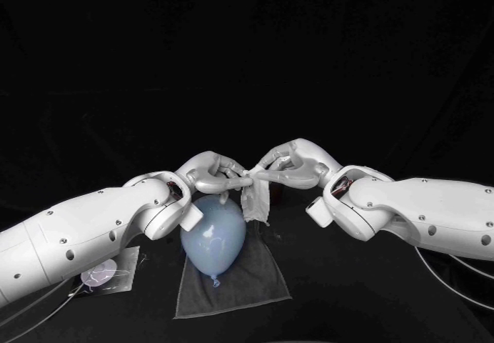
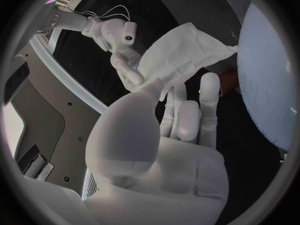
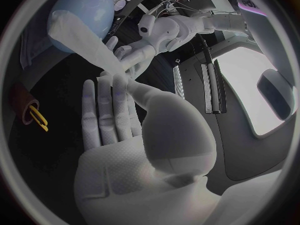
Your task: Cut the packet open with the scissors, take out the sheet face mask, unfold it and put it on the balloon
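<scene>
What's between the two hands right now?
The mask: left hand and right hand both pinch its top in the head view; it hangs beside the balloon.

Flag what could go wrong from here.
1. The sheet mask hangs as a narrow folded strip, pinched by the left hand and right hand close together; it may cling and not unfold.
2. The balloon lies unheld on the grey cloth and could roll when the mask lands.
</scene>
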Controlling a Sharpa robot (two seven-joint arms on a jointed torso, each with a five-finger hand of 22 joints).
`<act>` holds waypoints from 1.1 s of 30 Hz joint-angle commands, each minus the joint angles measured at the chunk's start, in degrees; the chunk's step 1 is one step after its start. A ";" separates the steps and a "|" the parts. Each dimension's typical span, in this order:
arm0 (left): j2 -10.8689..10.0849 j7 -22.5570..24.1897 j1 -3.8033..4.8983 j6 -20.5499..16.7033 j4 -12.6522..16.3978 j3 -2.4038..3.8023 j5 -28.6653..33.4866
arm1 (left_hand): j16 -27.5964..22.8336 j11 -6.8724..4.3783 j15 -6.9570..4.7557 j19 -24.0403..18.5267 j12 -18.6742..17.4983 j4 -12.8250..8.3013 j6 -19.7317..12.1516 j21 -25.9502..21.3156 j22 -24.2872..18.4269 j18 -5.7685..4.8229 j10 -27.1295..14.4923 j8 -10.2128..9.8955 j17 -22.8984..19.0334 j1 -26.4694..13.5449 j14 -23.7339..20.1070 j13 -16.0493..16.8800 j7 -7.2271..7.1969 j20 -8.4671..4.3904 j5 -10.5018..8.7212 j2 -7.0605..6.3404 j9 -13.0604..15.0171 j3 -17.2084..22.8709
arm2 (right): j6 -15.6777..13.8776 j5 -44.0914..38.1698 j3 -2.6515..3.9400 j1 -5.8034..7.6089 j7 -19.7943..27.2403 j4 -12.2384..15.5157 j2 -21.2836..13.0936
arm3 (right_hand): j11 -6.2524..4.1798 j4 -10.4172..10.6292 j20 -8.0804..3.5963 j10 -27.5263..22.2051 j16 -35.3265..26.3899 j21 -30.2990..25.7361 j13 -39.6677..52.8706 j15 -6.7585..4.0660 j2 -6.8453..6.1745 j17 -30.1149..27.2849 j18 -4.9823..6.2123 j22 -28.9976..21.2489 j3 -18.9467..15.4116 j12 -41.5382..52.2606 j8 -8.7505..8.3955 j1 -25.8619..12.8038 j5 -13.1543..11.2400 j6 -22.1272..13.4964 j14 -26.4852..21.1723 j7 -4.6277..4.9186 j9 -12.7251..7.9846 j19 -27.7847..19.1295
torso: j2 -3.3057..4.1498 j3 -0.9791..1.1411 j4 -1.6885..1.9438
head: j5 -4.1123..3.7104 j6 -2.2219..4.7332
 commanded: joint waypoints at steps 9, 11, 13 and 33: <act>0.43 1.08 0.02 -1.61 -0.12 0.05 -0.27 | 1.15 -1.25 -1.10 1.70 -0.46 -0.62 3.34 2.70 3.16 -1.05 1.53 1.96 2.09 2.60 1.78 -1.06 -1.24 -1.15 -0.21 3.10 -0.17 10.03 | 1.45 0.14 0.06 0.05 -0.39 -0.45 0.18 | -0.12 -0.35 -0.36 0.20 -0.20 0.35 0.08 0.12 0.51 0.05 1.18 0.14 0.07 0.13 0.31 -0.02 0.26 0.45 0.50 0.06 0.31 -0.17 | -0.03 0.02 0.02 | 0.03 -0.07; 0.30 1.07 0.02 -1.50 -0.08 0.05 -0.04 | 1.20 -1.29 -1.06 1.69 -0.52 -0.61 3.06 3.00 3.46 -1.07 1.83 2.31 2.16 1.89 1.88 -1.22 -1.17 -1.19 -0.19 3.09 -0.03 12.31 | 1.59 0.14 0.06 0.05 -0.64 -0.68 0.20 | -0.13 -0.36 -0.36 0.20 -0.20 0.35 0.08 0.12 0.51 0.05 1.18 0.15 0.08 0.13 0.31 -0.02 0.26 0.45 0.50 0.05 0.31 -0.17 | 0.00 0.00 0.01 | 0.01 -0.15; 0.11 1.01 0.02 -1.20 -0.05 0.05 0.35 | 1.13 -1.21 -1.04 1.51 -0.49 -0.58 2.55 3.15 3.57 -1.09 2.03 2.65 1.99 0.75 1.81 -1.30 -1.10 -1.14 -0.20 3.03 0.10 15.05 | 1.71 0.13 0.05 0.05 -0.96 -1.02 0.20 | -0.13 -0.36 -0.36 0.20 -0.20 0.35 0.08 0.12 0.51 0.05 1.18 0.15 0.08 0.13 0.31 -0.02 0.26 0.45 0.50 0.05 0.31 -0.17 | 0.00 -0.01 -0.01 | -0.05 -0.15; -2.63 -3.92 0.01 21.18 2.30 0.06 7.68 | 1.46 -1.25 -1.12 1.30 0.13 -3.20 2.41 4.27 4.76 -1.18 2.50 4.48 2.52 -4.00 2.12 -1.16 -1.20 -1.16 -0.17 1.23 0.62 22.68 | 12.03 -3.33 0.02 0.14 -17.37 -4.36 0.71 | -0.14 -0.71 -0.46 0.23 -0.24 0.61 0.09 0.08 0.47 0.05 1.16 0.36 0.18 0.08 0.33 -0.07 0.27 0.52 0.60 0.07 0.33 -0.25 | -0.04 0.07 0.02 | 0.01 -0.57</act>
